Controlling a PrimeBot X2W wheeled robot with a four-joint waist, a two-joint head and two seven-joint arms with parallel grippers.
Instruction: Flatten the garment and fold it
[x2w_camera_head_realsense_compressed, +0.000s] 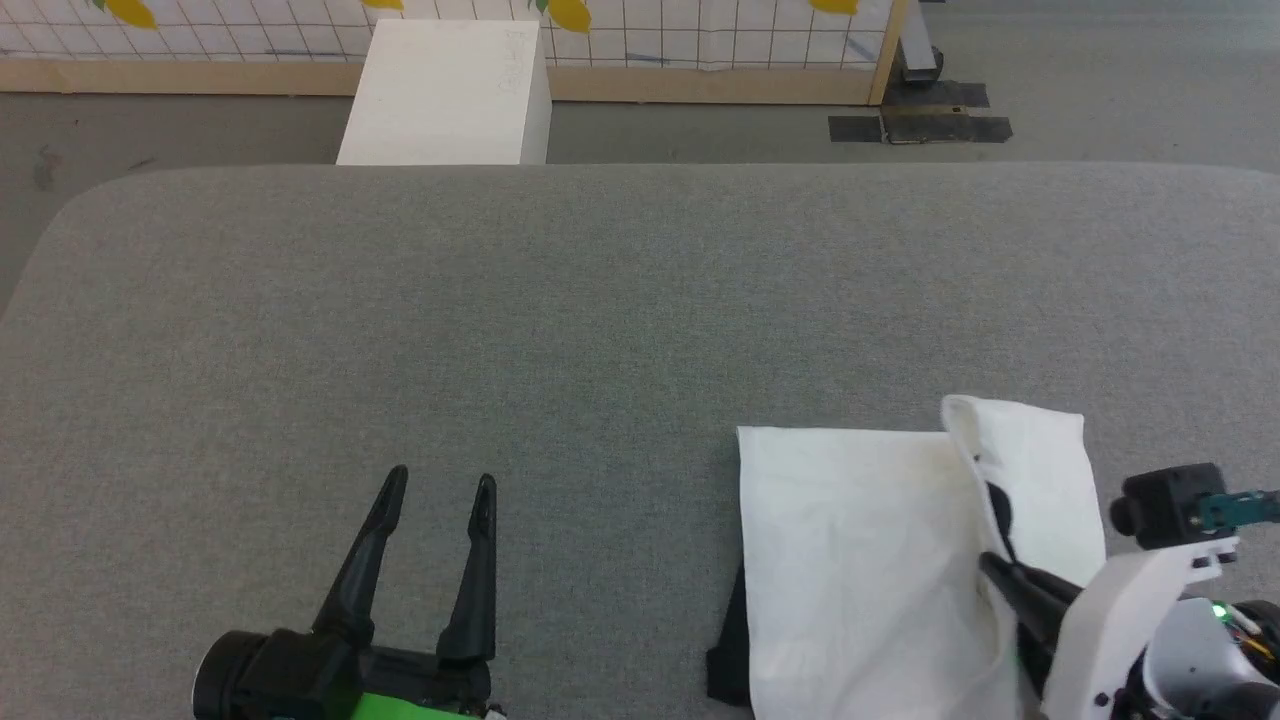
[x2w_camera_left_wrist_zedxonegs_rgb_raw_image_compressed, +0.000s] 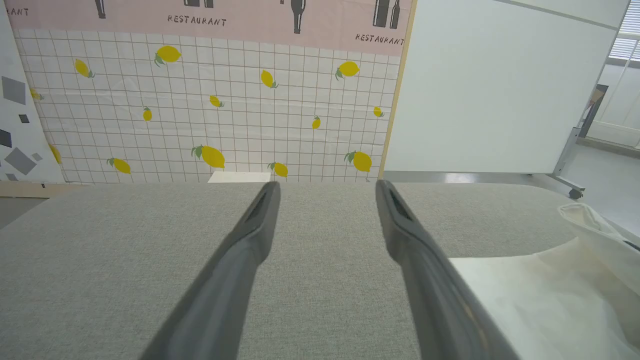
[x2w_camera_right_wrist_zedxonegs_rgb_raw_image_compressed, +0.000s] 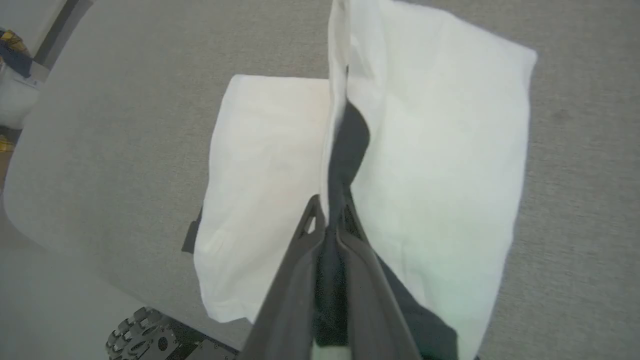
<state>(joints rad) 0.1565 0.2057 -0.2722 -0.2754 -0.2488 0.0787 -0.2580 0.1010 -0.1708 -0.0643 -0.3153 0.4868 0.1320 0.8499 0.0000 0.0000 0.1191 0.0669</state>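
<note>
The garment (x2w_camera_head_realsense_compressed: 850, 560) lies at the near right of the grey table, white side up, with a black edge showing at its lower left. Its right part is lifted into a raised flap (x2w_camera_head_realsense_compressed: 1040, 470). My right gripper (x2w_camera_head_realsense_compressed: 990, 565) is shut on the garment at that flap's black-and-white edge; the right wrist view shows the fingers (x2w_camera_right_wrist_zedxonegs_rgb_raw_image_compressed: 327, 227) pinching the cloth, with the garment (x2w_camera_right_wrist_zedxonegs_rgb_raw_image_compressed: 440, 165) hanging on both sides. My left gripper (x2w_camera_head_realsense_compressed: 438, 484) stands open over bare table, well left of the garment. In the left wrist view its open gripper (x2w_camera_left_wrist_zedxonegs_rgb_raw_image_compressed: 325, 187) holds nothing, and the garment (x2w_camera_left_wrist_zedxonegs_rgb_raw_image_compressed: 550, 295) lies at the right.
The grey padded table (x2w_camera_head_realsense_compressed: 560, 320) has wide free room at the left and far side. A white box (x2w_camera_head_realsense_compressed: 445, 95) stands on the floor beyond the far edge, before a lemon-print wall (x2w_camera_left_wrist_zedxonegs_rgb_raw_image_compressed: 210, 120). A white partition (x2w_camera_left_wrist_zedxonegs_rgb_raw_image_compressed: 495, 90) stands at the far right.
</note>
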